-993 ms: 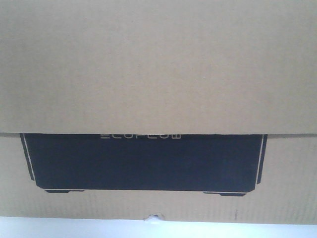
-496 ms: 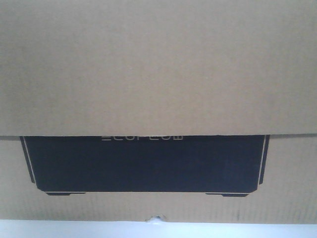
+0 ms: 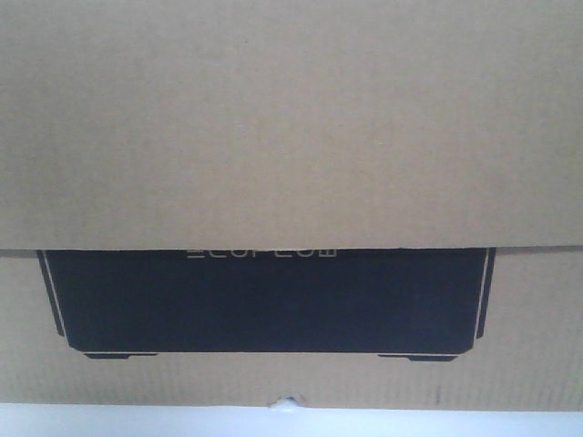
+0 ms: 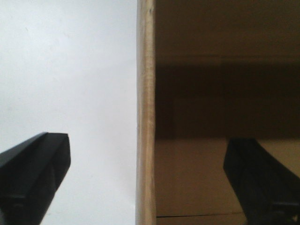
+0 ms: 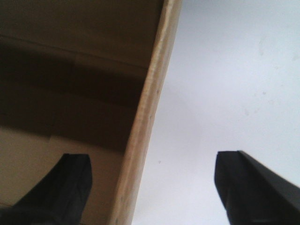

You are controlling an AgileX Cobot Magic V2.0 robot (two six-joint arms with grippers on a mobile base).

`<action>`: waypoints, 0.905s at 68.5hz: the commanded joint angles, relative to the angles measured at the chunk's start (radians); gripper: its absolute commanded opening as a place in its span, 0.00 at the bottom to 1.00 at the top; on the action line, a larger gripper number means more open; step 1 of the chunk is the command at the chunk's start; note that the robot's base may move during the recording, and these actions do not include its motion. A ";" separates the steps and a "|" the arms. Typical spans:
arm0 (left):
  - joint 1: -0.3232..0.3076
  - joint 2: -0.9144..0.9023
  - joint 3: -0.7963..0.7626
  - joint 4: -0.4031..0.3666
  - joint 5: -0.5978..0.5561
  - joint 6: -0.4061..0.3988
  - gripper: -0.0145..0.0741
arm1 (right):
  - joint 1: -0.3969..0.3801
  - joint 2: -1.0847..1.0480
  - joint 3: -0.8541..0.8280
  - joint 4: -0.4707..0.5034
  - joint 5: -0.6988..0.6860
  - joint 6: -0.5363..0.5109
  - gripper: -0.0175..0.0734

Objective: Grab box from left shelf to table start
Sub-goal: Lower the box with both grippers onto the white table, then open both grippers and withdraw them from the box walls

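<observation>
1. The box (image 3: 291,127) filled nearly the whole front view, its brown corrugated face close to the camera and its black printed panel (image 3: 264,300) low in the frame, with pale lettering along the panel's top edge.
2. Below the box ran a thin pale strip, the table (image 3: 137,421), meeting the box's bottom edge.
3. In the left wrist view, the left gripper (image 4: 150,180) stood wide open, one dark finger (image 4: 33,173) over the white surface and the other over shaded cardboard.
4. A pale vertical box edge (image 4: 145,112) ran up between those two fingers; whether either touched it could not be told.
5. In the right wrist view, the right gripper (image 5: 157,187) was likewise spread wide, one finger (image 5: 65,187) against the cardboard side and the other (image 5: 253,187) over the white surface.
6. The box's slanted edge (image 5: 147,112) passed between the right fingers.
</observation>
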 commanded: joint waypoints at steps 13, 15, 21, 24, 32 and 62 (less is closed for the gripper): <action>-0.001 -0.249 -0.023 -0.008 -0.034 0.000 0.63 | -0.004 -0.237 -0.023 -0.010 -0.025 -0.001 0.70; -0.001 -0.267 -0.016 -0.008 -0.034 0.000 0.60 | -0.004 -0.254 -0.017 -0.010 -0.025 -0.001 0.65; -0.001 -0.341 0.015 -0.008 -0.036 0.000 0.48 | -0.004 -0.329 0.026 -0.010 -0.026 -0.001 0.49; -0.001 -0.383 0.041 -0.008 -0.036 0.000 0.41 | -0.004 -0.374 0.056 -0.010 -0.030 -0.001 0.42; -0.001 -0.493 0.134 0.000 -0.040 0.000 0.23 | -0.004 -0.492 0.157 -0.010 -0.059 -0.001 0.28; -0.001 -0.974 0.607 0.015 -0.220 0.000 0.05 | -0.004 -0.948 0.577 -0.010 -0.152 -0.001 0.26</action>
